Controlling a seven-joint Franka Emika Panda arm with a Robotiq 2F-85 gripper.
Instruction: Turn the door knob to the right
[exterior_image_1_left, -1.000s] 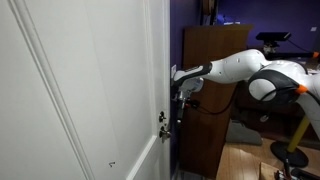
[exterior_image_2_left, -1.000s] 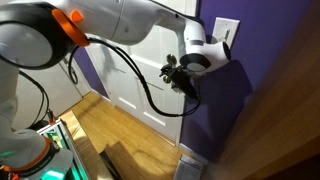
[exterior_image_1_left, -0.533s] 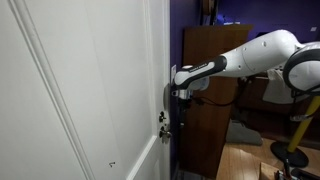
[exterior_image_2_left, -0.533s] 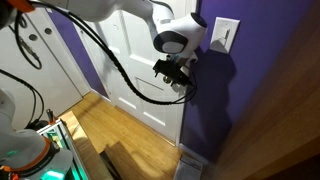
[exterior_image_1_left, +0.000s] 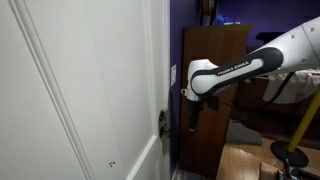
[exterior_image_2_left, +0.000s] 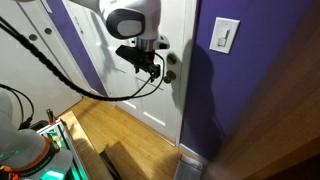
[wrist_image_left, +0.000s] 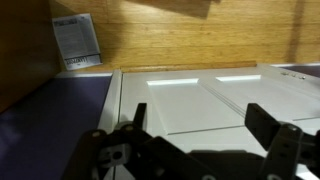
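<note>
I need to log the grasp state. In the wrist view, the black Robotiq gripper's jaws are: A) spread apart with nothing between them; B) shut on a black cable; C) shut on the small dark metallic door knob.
A: in the wrist view the black Robotiq gripper has its jaws standing wide apart, with only the white panelled door showing through the gap.

The panelled door (exterior_image_1_left: 90, 90) is showing plain white, with the door knob (exterior_image_1_left: 162, 122) standing out dark and metallic against it, while the wall (exterior_image_2_left: 255, 110) is glowing deep purple around a white switch plate (exterior_image_2_left: 226, 36). The arm (exterior_image_1_left: 245, 68) is wearing white shells with white lettering on a black band, and the gripper (exterior_image_2_left: 148, 64) is looking black. The floor (exterior_image_2_left: 120, 135) is showing honey-brown wood planks, the cabinet (exterior_image_1_left: 215, 60) a darker brown.
</note>
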